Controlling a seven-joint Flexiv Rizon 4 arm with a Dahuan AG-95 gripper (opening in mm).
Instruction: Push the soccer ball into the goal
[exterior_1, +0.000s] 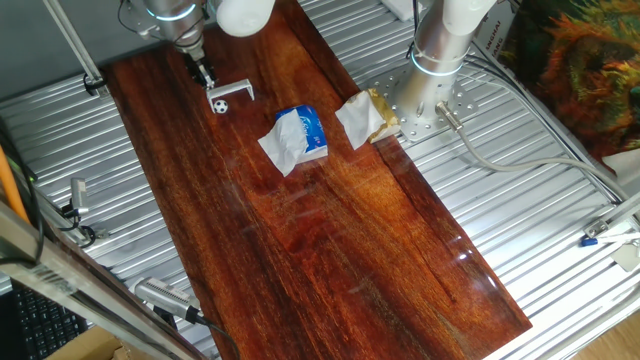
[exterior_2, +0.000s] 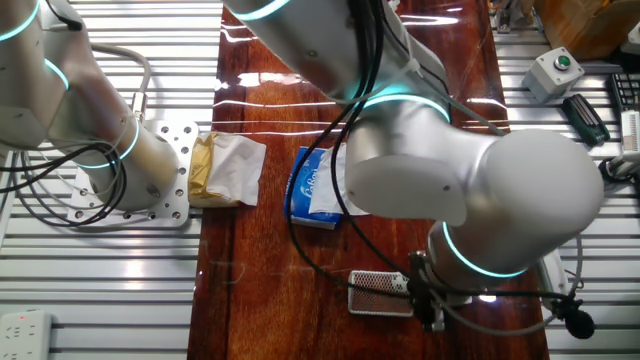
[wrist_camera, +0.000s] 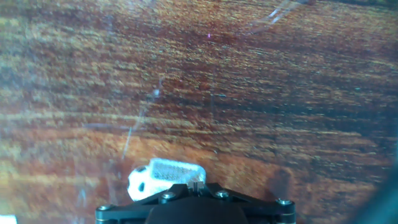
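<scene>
1. Claw (exterior_1: 204, 76) of the silver arm hangs low over the far end of the glossy dark-red wooden counter (exterior_1: 330, 250), just behind the tiny white soccer ball with black patches (exterior_1: 219, 103); its fingers are closed.
2. That ball rests on the counter, just beside the small white-grey bracket-shaped goal (exterior_1: 232, 91), near its opening; the hand view shows it at the lower edge, touching or nearly touching the pale mesh goal.
3. It looks very light, hard and round, so on this slick surface it would likely roll off at a slight touch.
4. Gripping seems unneeded; a slow nudge squarely on the side facing away from the goal should serve, since an off-centre push may send it past a leg.
</scene>
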